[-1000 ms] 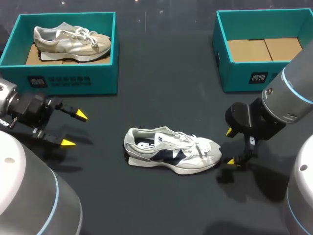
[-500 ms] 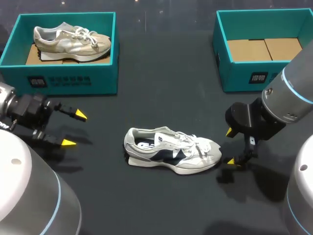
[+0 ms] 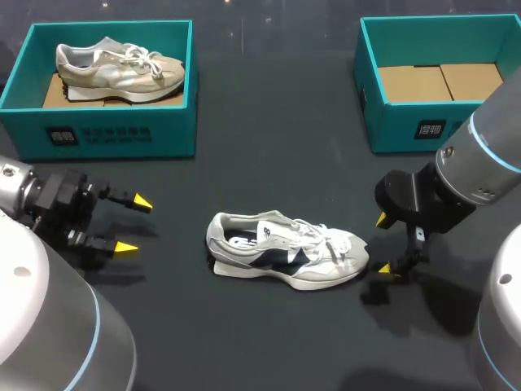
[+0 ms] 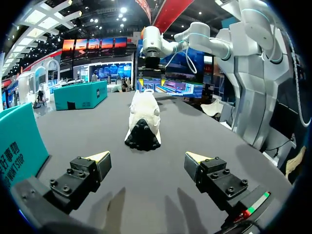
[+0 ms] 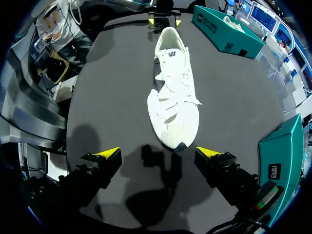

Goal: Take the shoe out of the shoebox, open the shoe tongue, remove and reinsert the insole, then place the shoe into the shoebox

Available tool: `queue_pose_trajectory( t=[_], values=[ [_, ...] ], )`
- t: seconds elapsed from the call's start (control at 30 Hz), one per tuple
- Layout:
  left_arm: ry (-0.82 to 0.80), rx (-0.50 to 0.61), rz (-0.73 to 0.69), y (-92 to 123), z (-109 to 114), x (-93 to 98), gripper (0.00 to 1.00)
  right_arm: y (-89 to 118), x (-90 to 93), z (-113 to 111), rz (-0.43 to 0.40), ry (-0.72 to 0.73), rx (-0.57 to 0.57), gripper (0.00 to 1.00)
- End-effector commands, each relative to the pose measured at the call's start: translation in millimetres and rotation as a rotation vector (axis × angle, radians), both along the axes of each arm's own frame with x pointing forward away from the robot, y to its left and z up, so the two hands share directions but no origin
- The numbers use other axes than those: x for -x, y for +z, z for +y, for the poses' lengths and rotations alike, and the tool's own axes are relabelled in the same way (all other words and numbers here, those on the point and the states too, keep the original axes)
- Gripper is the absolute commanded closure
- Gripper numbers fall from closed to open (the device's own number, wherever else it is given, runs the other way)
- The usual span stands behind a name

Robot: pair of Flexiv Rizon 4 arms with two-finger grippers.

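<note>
At the lower left of the head view, my left gripper [image 3: 134, 225] sits low over the table [image 3: 269, 163], fingers spread wide, nothing in them, yellow tips pointing right. At the lower right, my right gripper [image 3: 385, 243] is also spread wide and holding nothing, just beside the toe of the shoe [image 3: 286, 251].

The shoe is white with dark side panels. It stands on its sole on the bare table at lower centre, out of any box, heel left and toe right, laces done up.

Left wrist view: left gripper [image 4: 148, 158] apart, shoe [image 4: 143, 122] heel-on well ahead of it, right gripper [image 4: 152, 63] beyond the shoe.

Right wrist view: right gripper [image 5: 158, 153] apart, shoe [image 5: 173, 92] toe just ahead of the gap and touching neither finger, left gripper [image 5: 163, 19] past the heel.

Far side, upper left: a teal box [image 3: 98, 134] holding a tan shoe [image 3: 120, 67]. Upper right: a second teal box [image 3: 407, 122] with only a cardboard liner [image 3: 440, 81] inside.
</note>
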State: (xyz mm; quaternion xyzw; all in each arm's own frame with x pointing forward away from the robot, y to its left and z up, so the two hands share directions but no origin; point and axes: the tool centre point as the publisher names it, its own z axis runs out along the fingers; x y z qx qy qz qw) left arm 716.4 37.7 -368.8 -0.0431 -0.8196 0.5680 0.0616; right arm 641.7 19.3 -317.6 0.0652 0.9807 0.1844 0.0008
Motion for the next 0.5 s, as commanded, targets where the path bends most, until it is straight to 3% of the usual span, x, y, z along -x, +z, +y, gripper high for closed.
queue_pose_trajectory(
  t=[0.03, 0.5],
  values=[
    [0.015, 0.005, -0.007, -7, -2, 3.4, 0.0, 0, 2.0, 0, -0.003, -0.002, 0.002, 0.0],
    [0.05, 0.004, -0.031, -22, -12, 11.2, 0.0, 0, 2.0, 0, -0.003, -0.002, 0.002, 0.0]
  ],
)
